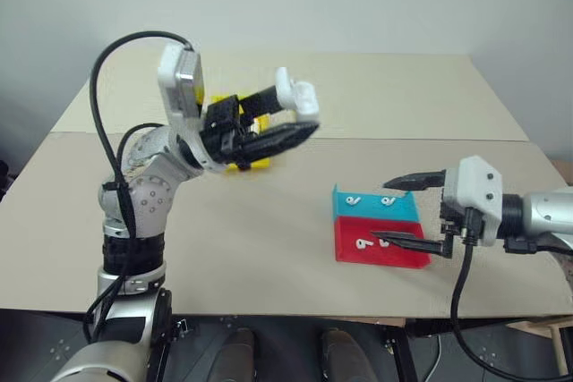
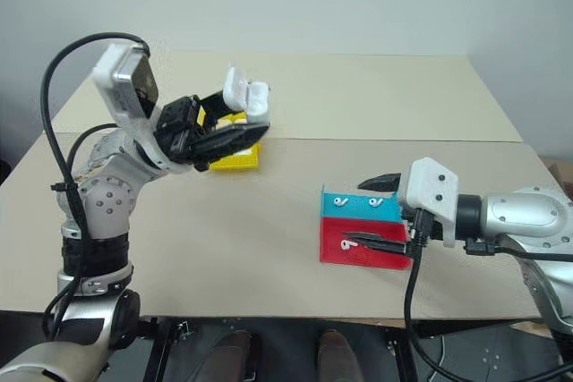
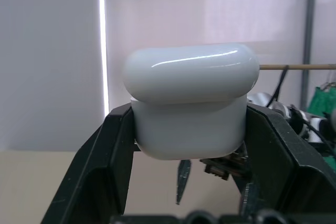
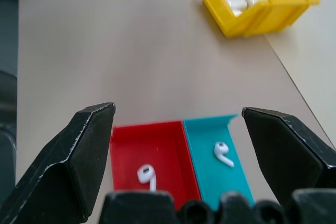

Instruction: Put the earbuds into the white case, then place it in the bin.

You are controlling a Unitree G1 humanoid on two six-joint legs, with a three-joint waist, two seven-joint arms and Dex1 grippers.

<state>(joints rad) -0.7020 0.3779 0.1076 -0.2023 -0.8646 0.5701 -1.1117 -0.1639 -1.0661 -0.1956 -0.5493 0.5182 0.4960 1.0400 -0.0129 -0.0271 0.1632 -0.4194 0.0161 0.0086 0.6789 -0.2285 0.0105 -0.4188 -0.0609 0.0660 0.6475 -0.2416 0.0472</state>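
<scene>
**Ana:** White case [image 3: 190, 106] is up in the air, pinched across its lower half by the left gripper [image 1: 288, 123], lifted above the table [image 1: 269, 221] on the near side of the yellow bin [image 2: 240, 157]. The lid looks open from the left wrist view.

**Ben:** Glossy hard plastic, rounded all over. I'd call it light and stiff but slippery; the flat sides of the body are the right place to hold, below the lid seam, so the hinge can still swing.

**Ana:** Agreed. The bin already holds white cases. To its right, well apart, sit the red tray [image 4: 157, 150] and the blue tray [image 4: 210, 145], touching side by side.

**Ben:** The right gripper [image 1: 416, 212] hovers over those trays, jaws spread wide, nothing between them.

**Ana:** And the earbuds: two [image 4: 147, 176] in the red tray, two [image 4: 224, 153] in the blue, more visible from the head view.

**Ben:** Tiny, smooth, featherweight. They'd likely skid or flip under a finger. Best bet is pinching the bulb end, gently.
</scene>
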